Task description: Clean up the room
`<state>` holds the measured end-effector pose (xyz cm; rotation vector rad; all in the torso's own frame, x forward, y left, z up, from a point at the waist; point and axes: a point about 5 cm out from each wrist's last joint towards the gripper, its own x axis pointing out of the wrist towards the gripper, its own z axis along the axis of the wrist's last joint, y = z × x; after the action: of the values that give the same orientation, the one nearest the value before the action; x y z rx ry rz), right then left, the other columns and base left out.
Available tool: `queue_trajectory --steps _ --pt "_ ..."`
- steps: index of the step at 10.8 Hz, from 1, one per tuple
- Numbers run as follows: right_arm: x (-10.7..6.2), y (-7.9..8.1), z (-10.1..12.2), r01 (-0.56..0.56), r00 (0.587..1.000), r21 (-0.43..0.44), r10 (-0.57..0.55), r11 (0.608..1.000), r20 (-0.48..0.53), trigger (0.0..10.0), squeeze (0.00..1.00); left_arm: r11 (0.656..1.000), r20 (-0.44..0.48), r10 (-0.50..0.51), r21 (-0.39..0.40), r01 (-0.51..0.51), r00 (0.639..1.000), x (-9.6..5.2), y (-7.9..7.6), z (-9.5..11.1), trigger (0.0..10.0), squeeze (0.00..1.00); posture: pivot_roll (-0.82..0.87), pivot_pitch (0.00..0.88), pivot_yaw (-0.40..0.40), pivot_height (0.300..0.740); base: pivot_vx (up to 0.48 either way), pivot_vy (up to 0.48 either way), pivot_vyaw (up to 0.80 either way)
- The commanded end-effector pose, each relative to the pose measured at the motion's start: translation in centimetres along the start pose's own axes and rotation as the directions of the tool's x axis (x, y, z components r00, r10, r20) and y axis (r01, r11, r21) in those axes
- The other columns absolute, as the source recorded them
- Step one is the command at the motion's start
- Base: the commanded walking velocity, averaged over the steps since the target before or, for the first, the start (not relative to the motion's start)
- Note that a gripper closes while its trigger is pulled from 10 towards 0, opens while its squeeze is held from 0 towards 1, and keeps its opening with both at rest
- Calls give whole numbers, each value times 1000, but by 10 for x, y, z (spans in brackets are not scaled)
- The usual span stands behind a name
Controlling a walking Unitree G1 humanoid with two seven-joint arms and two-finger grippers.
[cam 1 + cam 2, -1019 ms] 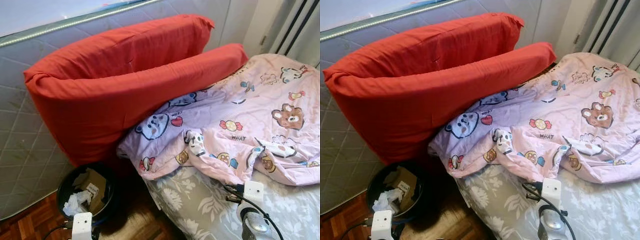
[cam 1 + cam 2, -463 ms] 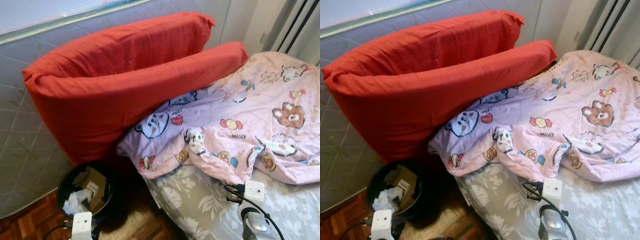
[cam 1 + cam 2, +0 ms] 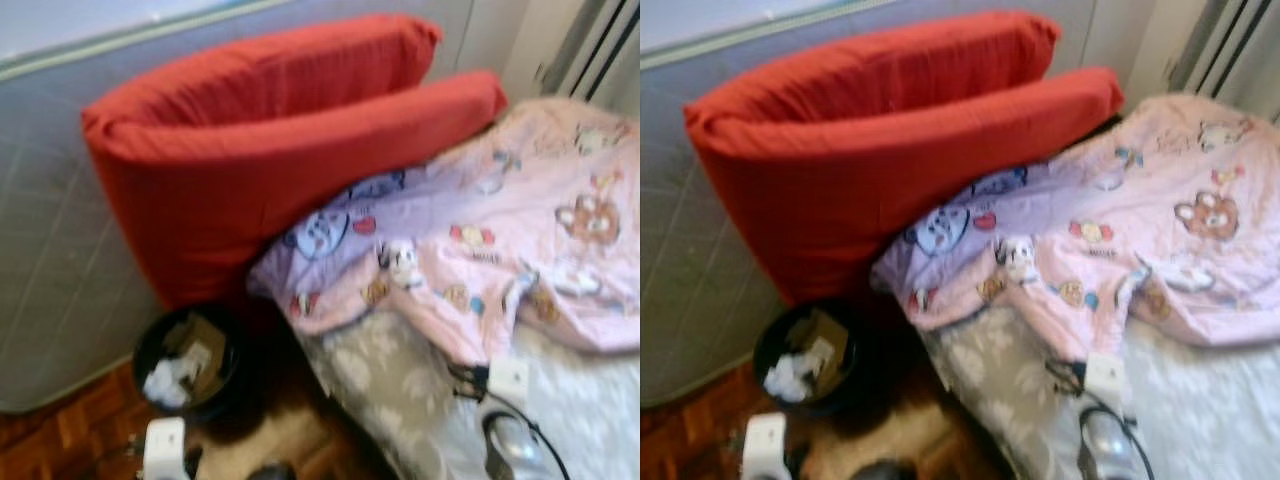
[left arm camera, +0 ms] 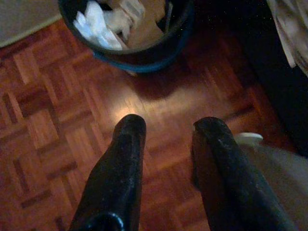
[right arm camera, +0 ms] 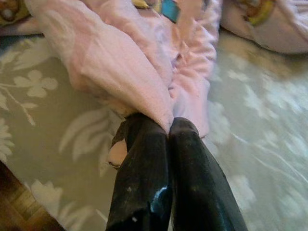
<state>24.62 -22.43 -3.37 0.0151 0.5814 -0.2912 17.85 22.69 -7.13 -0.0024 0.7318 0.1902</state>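
Note:
A pink cartoon-print blanket (image 3: 480, 240) lies crumpled on a bed with a grey floral sheet (image 3: 400, 400). Its near edge hangs toward me. My right gripper (image 5: 168, 127) is shut on a fold of that blanket (image 5: 130, 62), just above the sheet (image 5: 57, 125). One long red cushion (image 3: 270, 150), folded double, leans at the head of the bed, over the blanket's far edge. My left gripper (image 4: 166, 127) hangs open above the parquet floor (image 4: 48, 120), a short way from a black bin (image 4: 144, 60) holding paper and cardboard.
The bin (image 3: 185, 362) stands on the floor between the bed's corner and a grey quilted mattress (image 3: 50, 250) propped against the wall. Pale vertical panels or curtains (image 3: 600, 50) rise behind the bed at the right.
The whole picture has shifted a little to the right and gone blurred, so the camera has moved. Cushion, blanket and bin keep their places relative to each other.

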Motion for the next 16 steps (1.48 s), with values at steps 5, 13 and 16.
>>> queue_trajectory --steps 5,13,16 --pt "-1 -5 -5 32 999 -1 -32 999 -18 10000 0 1000 -1 15 -4 -15 1000 0 6 0 10000 0 236 121 -20 740 -242 0 0" --pt "-11 -30 -31 177 977 -37 -180 984 -116 10000 0 1000 -2 5 2 -5 1000 0 4 1 10000 0 220 124 -21 740 -242 0 0" --pt "-34 -35 -83 146 908 -98 -173 984 -381 10000 0 1000 -3 -3 3 3 1000 1 1 1 10000 0 213 126 -22 740 -240 0 0"
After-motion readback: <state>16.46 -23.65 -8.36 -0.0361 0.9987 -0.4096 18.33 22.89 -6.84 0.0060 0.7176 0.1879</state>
